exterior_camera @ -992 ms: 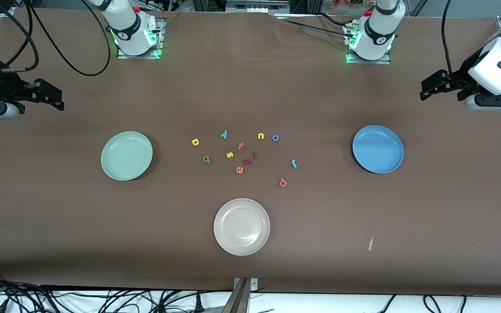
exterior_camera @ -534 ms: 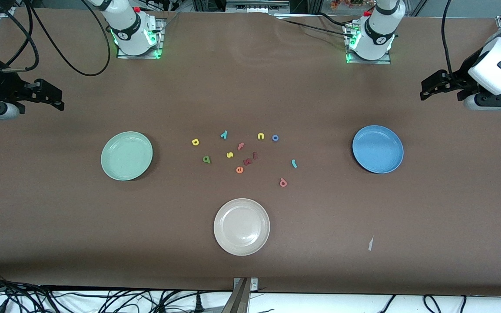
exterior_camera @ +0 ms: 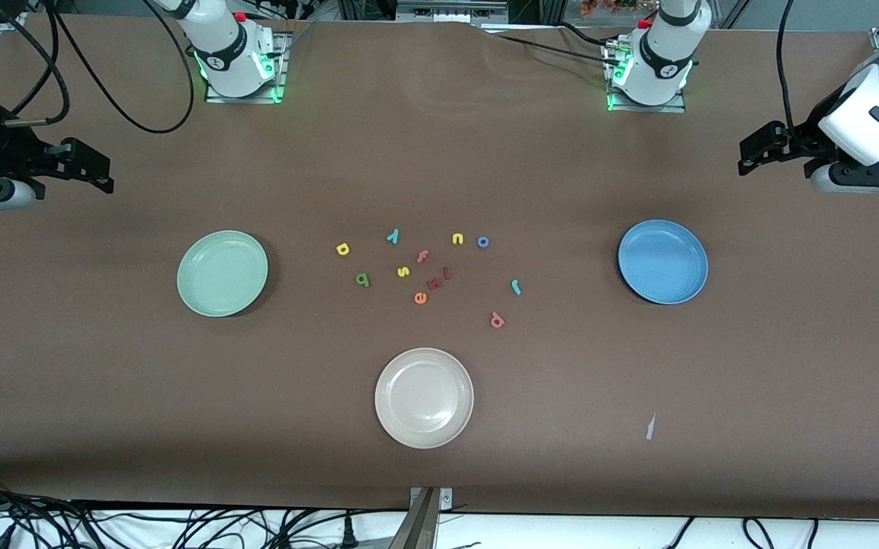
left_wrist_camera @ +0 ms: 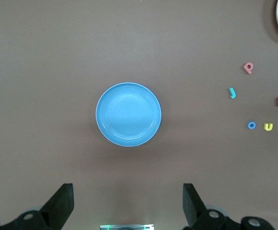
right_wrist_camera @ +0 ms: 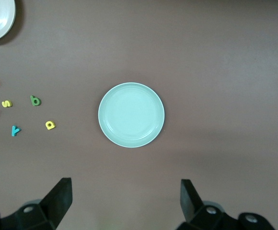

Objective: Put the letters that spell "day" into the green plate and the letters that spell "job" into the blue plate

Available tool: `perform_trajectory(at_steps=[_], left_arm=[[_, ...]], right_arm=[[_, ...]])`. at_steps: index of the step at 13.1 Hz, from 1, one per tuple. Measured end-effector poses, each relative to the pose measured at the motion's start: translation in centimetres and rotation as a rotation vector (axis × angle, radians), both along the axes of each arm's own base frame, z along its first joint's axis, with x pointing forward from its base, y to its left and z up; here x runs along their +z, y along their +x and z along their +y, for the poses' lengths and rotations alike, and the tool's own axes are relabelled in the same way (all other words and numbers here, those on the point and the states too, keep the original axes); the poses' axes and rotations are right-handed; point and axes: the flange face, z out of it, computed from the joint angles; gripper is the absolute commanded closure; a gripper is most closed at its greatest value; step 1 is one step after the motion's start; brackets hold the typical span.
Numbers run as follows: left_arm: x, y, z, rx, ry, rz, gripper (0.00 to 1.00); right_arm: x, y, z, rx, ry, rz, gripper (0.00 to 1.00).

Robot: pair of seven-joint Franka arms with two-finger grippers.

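Brown paper covers the bench point(exterior_camera: 104, 366), and I read my view across from the right arm's end. My right gripper point(right_wrist_camera: 124, 203) hangs high over the bench near the green plate point(exterior_camera: 222, 273), jaws spread wide and holding nothing; its wrist view looks straight down on that plate, which is bare. Next come the letters, all loose on the bench between the two coloured plates. The yellow "a" point(exterior_camera: 343, 248) lies closest to the green plate, the dark green letter just nearer my camera, the teal "y" point(exterior_camera: 392, 236) a little toward the bases, its stem slanting. A yellow "s" point(exterior_camera: 402, 271), pink "f" point(exterior_camera: 422, 256), orange "e" point(exterior_camera: 420, 297), two dark red letters point(exterior_camera: 439, 279) and a yellow "n" point(exterior_camera: 457, 239) sit in the middle. The blue "o" point(exterior_camera: 483, 242) is just beside the "n"; the teal "j" point(exterior_camera: 516, 287) and salmon "b" point(exterior_camera: 496, 320) lie nearer my camera. A cream plate point(exterior_camera: 424, 397) sits nearest me. The blue plate point(exterior_camera: 662, 261) is bare, and my left gripper point(left_wrist_camera: 127, 203) hangs over the bench near it, jaws wide apart, gripping nothing.
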Motion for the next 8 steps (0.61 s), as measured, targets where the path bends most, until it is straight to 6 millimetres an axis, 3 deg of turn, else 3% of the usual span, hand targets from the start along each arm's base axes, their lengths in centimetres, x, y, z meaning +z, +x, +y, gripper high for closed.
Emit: perform_trajectory(at_steps=[8], left_arm=[[0.0,0.0,0.01,-0.01,-0.001,0.0,0.0]], right_arm=[[-0.04,-0.05,0.51,0.008,0.0,0.003,0.0]])
